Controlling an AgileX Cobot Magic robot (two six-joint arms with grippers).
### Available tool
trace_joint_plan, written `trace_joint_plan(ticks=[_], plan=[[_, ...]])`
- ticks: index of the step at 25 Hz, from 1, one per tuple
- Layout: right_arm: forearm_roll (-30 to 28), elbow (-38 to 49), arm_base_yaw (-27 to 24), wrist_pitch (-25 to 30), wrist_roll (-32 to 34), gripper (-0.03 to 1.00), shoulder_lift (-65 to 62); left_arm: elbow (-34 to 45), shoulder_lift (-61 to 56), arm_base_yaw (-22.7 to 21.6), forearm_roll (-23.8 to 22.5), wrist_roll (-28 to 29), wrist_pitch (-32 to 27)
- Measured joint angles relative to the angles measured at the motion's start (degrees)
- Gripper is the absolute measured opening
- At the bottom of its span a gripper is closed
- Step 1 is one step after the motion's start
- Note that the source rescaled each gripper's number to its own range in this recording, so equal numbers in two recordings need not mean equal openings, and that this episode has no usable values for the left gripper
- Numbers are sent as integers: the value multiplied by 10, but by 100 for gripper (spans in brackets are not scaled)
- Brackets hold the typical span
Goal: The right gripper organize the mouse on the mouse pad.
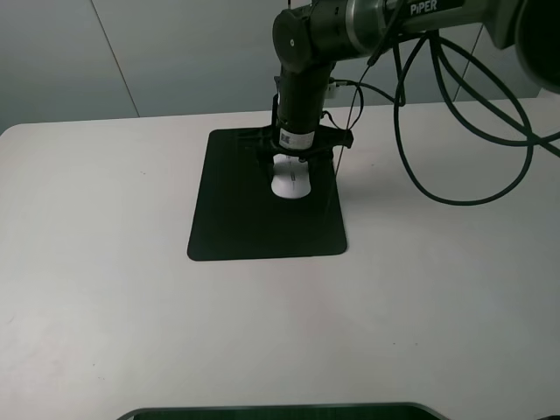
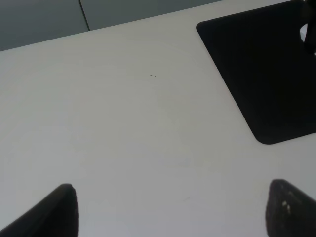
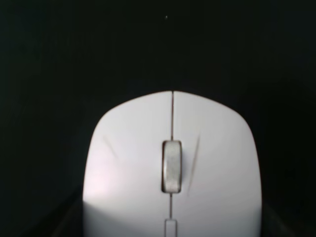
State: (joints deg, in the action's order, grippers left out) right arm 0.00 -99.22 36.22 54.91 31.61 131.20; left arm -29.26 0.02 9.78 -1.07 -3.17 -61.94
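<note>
Right gripper (image 1: 292, 164) is straight down over the mouse (image 1: 290, 185), which sits on the mouse pad (image 1: 241, 210), right of centre (fingers hidden, can't tell grip). Left gripper (image 2: 170, 212) is spread wide, empty.

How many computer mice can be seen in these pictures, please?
1. The mouse lies on the mouse pad, a little right of its centre as the high camera sees it. No second one shows in any view.
</note>
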Motion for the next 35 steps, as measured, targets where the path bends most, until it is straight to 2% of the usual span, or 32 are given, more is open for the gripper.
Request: trace_joint_plan(ticks=[13, 29, 30, 31, 32, 34, 35], plan=[[-26, -79, 23, -9, 54, 1, 63, 0, 0, 0, 0, 0, 0], [-39, -84, 30, -27, 79, 1, 86, 0, 0, 0, 0, 0, 0], [-39, -84, 30, -28, 75, 5, 86, 0, 0, 0, 0, 0, 0], [-39, -84, 30, -31, 68, 22, 86, 0, 0, 0, 0, 0, 0], [-37, -84, 30, -33, 59, 46, 86, 0, 0, 0, 0, 0, 0], [-34, -84, 30, -33, 42, 88, 86, 0, 0, 0, 0, 0, 0], [-34, -84, 30, -33, 38, 94, 86, 0, 0, 0, 0, 0, 0]])
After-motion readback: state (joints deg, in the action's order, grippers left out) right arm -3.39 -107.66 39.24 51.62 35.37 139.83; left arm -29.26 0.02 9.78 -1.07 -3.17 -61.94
